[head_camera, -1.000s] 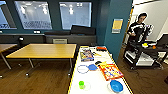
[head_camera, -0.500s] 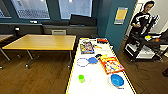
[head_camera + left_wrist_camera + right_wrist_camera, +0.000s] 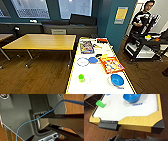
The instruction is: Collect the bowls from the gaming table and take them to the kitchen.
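The gaming table, long with a white top and yellow rim, runs away from me in the middle of the head view. Two blue bowls rest on it: one near the front right, one farther along at mid-table. The right wrist view looks down on the table's near end. There the nearer blue bowl sits upright beyond the wooden rim, and a small green cup stands off to one side. The left wrist view holds the robot's own grey body and a thin blue cable.
Also on the gaming table are a green cup, a printed circle, an orange-red booklet and a colourful box. A tan wooden table stands to the left. A person with a black rig is at the right.
The whole head view has shifted slightly: the camera has tilted a little downward. Nothing on the table has moved.
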